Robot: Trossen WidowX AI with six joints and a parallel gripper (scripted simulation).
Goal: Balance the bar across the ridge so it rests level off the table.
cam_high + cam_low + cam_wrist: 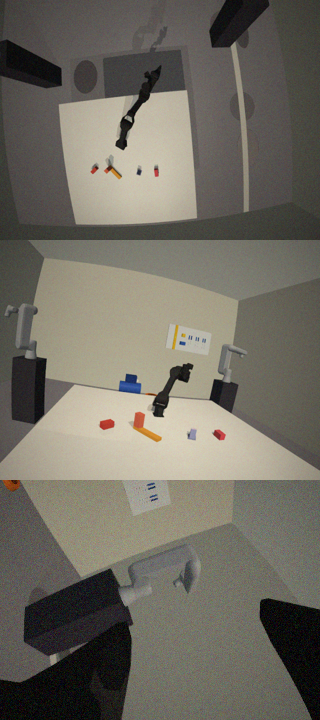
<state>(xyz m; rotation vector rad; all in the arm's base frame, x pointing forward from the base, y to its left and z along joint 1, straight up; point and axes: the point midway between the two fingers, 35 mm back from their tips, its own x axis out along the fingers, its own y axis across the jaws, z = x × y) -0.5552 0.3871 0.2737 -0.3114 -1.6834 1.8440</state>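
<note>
One long, thin, orange-yellow bar (115,173) (148,434) lies flat on the big cream table (155,204) (168,462), so it isn't up on any ridge. One end of it is right by the foot of an orange-red block (106,170) (139,420) that stands up tall (can't tell if they touch). A red block (93,170) (107,424) lies on its side near that tall one, w/ a gap b/w them. Past the bar, on its other side, is a small pale purple piece (139,172) (193,433) w/ a wider bottom; it looks dark blue from the top, & I can't tell for sure if it's the ridge. Next along is a pinkish-red block (156,172) (219,434), lying down, apart from the purple piece. The black jointed robot arm (135,107) (169,386) leans up & away from all these bits. Its black gripper (153,69) (189,373) (196,620) is high up, well apart from the bar. The jaws are spread w/ nothing b/w them. In the wrist pic, a grey arm (162,564) on a black box stand (75,615) shows behind the fingers, w/ part of a white wall poster (193,339) (147,495) up top.
</note>
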